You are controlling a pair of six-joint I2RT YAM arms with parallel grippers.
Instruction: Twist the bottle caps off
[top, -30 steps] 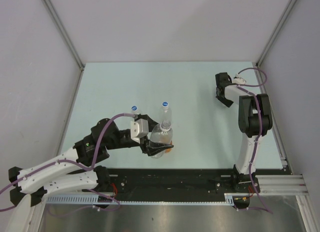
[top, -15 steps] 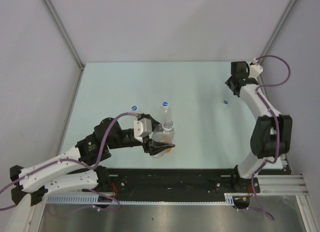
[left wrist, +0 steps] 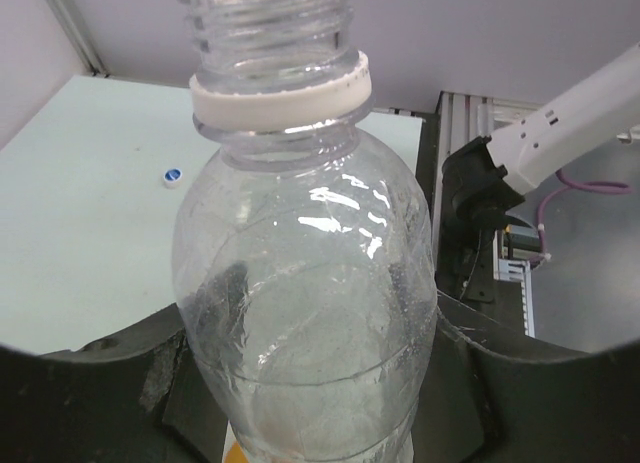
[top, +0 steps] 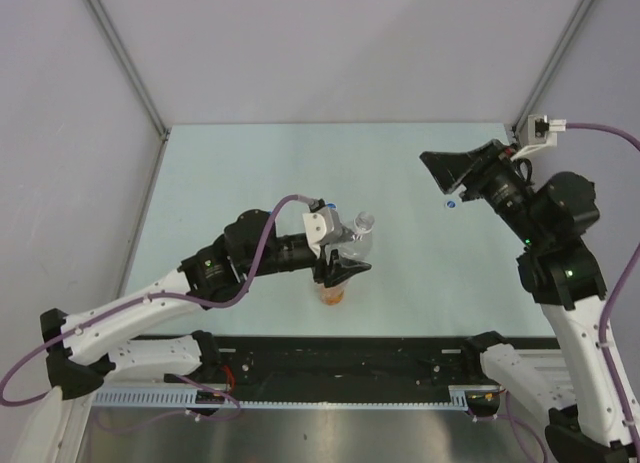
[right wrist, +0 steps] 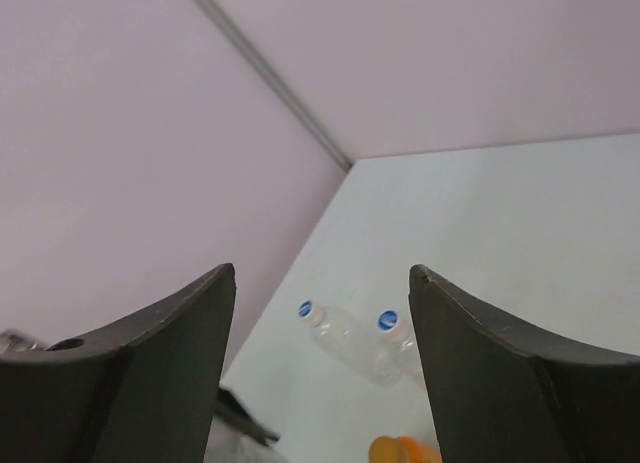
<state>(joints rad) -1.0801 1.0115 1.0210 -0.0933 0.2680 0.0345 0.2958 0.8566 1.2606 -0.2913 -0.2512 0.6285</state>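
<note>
Your left claw is clamped on the belly of a clear bottle, just below the middle of the top view. Its dark fingers press on both sides of the bottle at the bottom of the left wrist frame. That bottle has no cap: you see the bare thread and the white neck ring at the top of that frame. In the top view it leans with its mouth toward the upper right.

The orange bottle stands directly below the claw in the top view.

One loose blue cap lies on the pale green table, right of centre. It is well apart from the held bottle.

Your right claw is lifted off the table at the upper right of the top view. Its fingers are spread, with nothing between them. In the lower middle of its wrist camera you see two more clear bottles with their blue caps on.
</note>
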